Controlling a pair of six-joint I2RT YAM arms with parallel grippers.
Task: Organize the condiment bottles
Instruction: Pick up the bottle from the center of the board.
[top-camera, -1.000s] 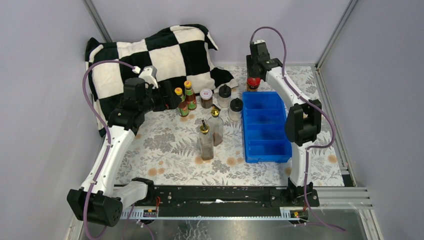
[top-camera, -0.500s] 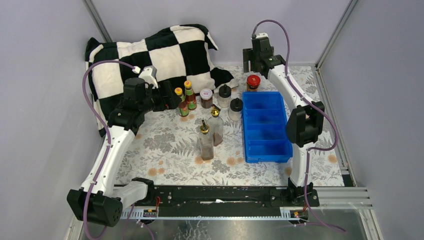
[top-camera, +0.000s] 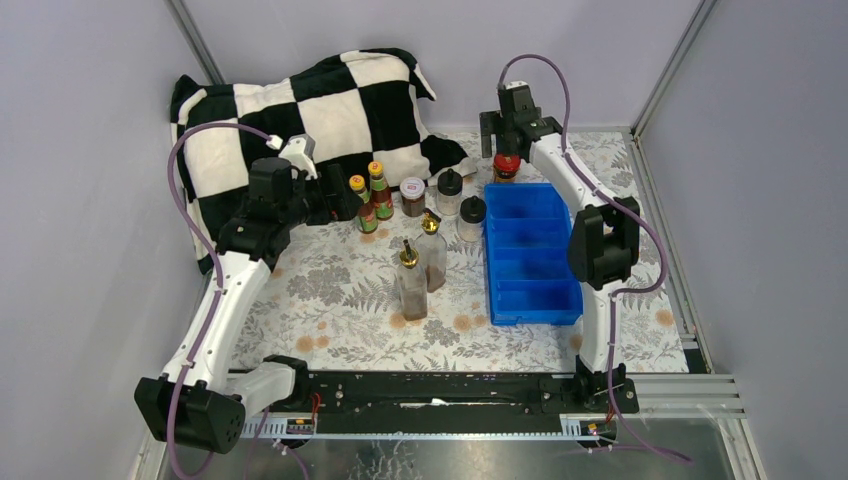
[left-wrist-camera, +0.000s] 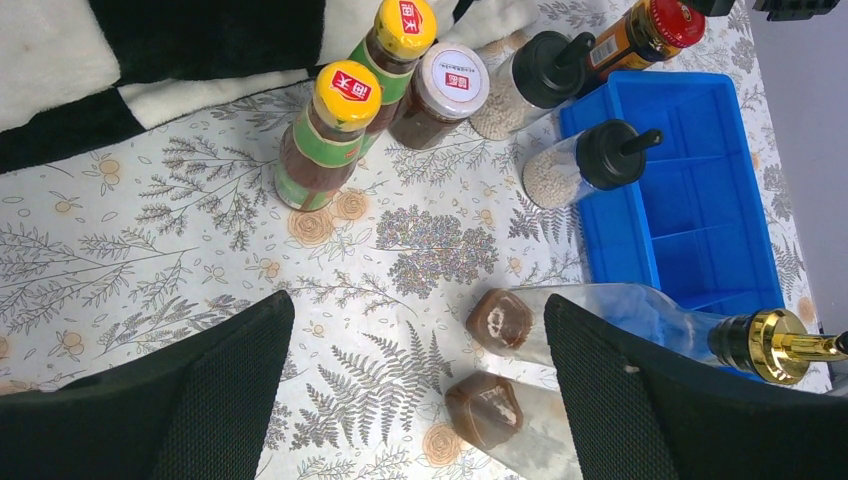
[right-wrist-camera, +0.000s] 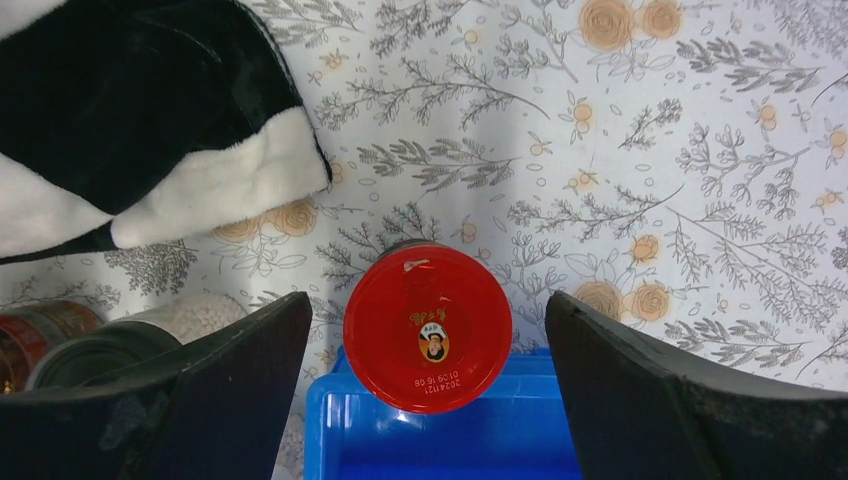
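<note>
1. The right gripper (top-camera: 506, 140) hangs point-down over the red-lidded jar (right-wrist-camera: 428, 328), fingers wide either side, clear of it.
2. The left gripper (left-wrist-camera: 420, 400) reaches high toward the orange-capped bottles (left-wrist-camera: 330, 140), fingers wide, holding nothing.
3. The lid hides the jar's body; the left fingers cut off the gold-spouted bottles (left-wrist-camera: 620, 315).
4. The jar stands just outside the blue tray's (left-wrist-camera: 690, 190) far rim; the black-capped shakers (left-wrist-camera: 560, 172) hold white grains.
</note>
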